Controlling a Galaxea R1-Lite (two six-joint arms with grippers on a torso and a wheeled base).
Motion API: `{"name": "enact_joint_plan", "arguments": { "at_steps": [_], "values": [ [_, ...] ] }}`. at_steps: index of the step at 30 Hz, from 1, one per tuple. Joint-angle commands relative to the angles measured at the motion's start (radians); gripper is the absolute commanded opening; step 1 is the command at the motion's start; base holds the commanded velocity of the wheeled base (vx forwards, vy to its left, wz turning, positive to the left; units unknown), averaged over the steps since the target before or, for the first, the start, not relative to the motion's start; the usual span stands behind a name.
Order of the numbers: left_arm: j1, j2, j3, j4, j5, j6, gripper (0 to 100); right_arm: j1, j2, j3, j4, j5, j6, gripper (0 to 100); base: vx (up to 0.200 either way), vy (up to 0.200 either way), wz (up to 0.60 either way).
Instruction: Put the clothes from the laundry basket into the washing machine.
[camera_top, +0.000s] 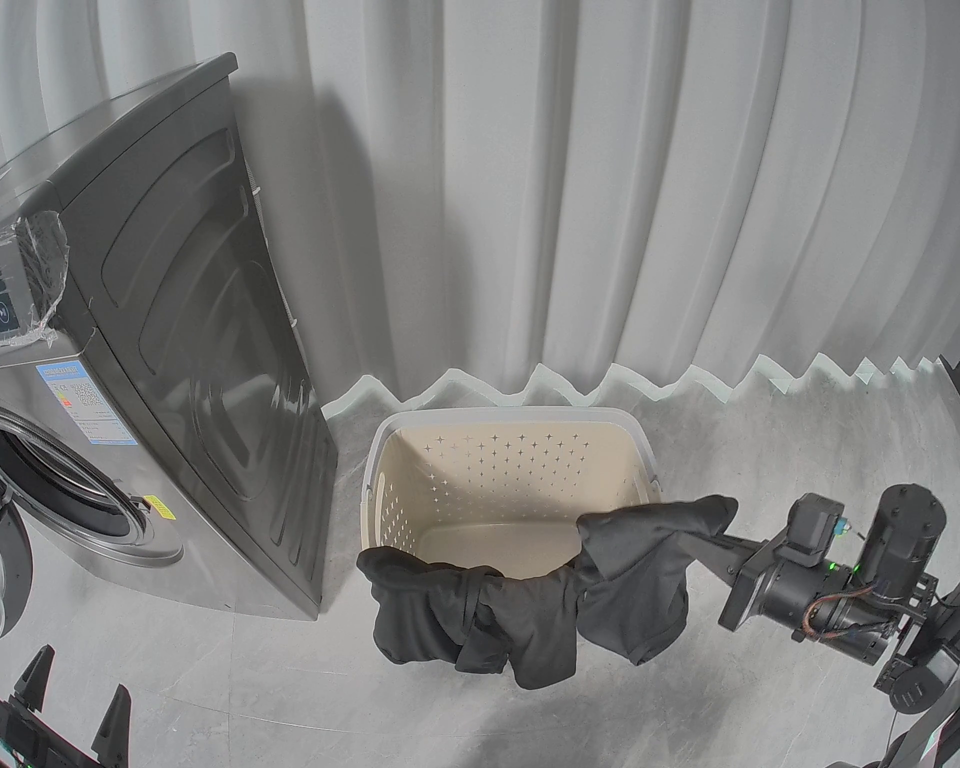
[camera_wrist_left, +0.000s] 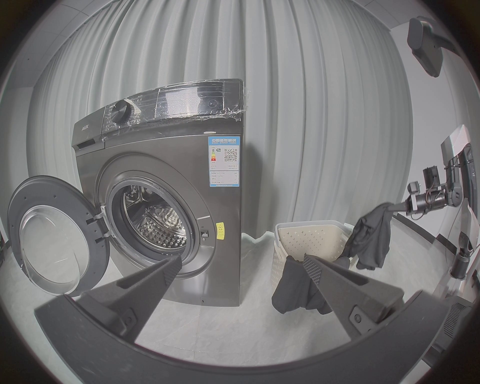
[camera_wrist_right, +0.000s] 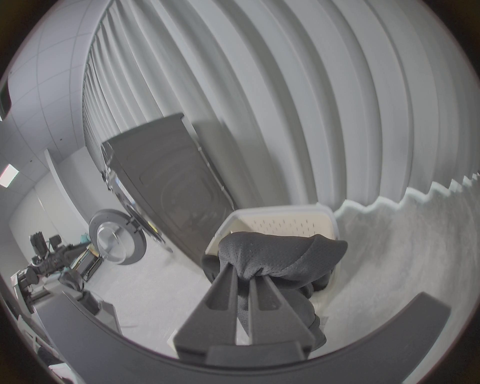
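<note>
A black garment (camera_top: 530, 610), draped over the laundry basket (camera_top: 510, 414), is clamped in the right pincer (camera_top: 710, 538), curtain (camera_top: 600, 200) beyond. The left pincer (camera_wrist_left: 241, 261) is spread, washing machine (camera_wrist_left: 165, 200) ahead.

Pleated white curtain (camera_top: 600, 200) across the back, grey marbled floor (camera_top: 300, 690)
</note>
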Motion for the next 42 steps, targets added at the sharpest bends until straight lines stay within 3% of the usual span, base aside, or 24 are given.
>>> {"name": "enact_joint_plan", "arguments": {
  "at_steps": [1, 9, 17, 22, 28, 34, 42],
  "values": [
    [0.000, -0.018, 0.016, 0.000, -0.001, 0.000, 100, 0.012, -0.179, -0.072, 0.029, -0.028, -0.006, 0, 0.000, 0.000, 0.00],
    [0.000, -0.018, 0.016, 0.000, 0.001, 0.001, 100, -0.003, -0.367, -0.215, 0.223, -0.043, -0.060, 0, 0.000, 0.000, 0.00],
    [0.000, -0.018, 0.016, 0.000, -0.002, 0.000, 100, -0.074, -0.375, -0.257, 0.221, -0.023, -0.185, 0, 0.000, 0.000, 0.00],
    [0.000, -0.018, 0.016, 0.000, -0.002, 0.000, 100, -0.103, -0.370, -0.257, 0.227, -0.023, -0.214, 0, -0.120, 0.000, 0.00],
    [0.000, -0.018, 0.016, 0.000, -0.002, 0.000, 100, -0.147, -0.370, -0.254, 0.235, -0.032, -0.218, 0, -0.100, 0.000, 0.00],
    [0.000, -0.018, 0.016, 0.000, -0.011, -0.003, 100, -0.146, -0.375, -0.239, 0.235, -0.032, -0.208, 0, 0.000, 0.000, 0.00],
    [0.000, -0.016, 0.016, 0.000, -0.011, -0.003, 100, -0.144, -0.370, -0.231, 0.235, -0.034, -0.204, 0, 0.000, 0.200, 0.00]
  ]
}}
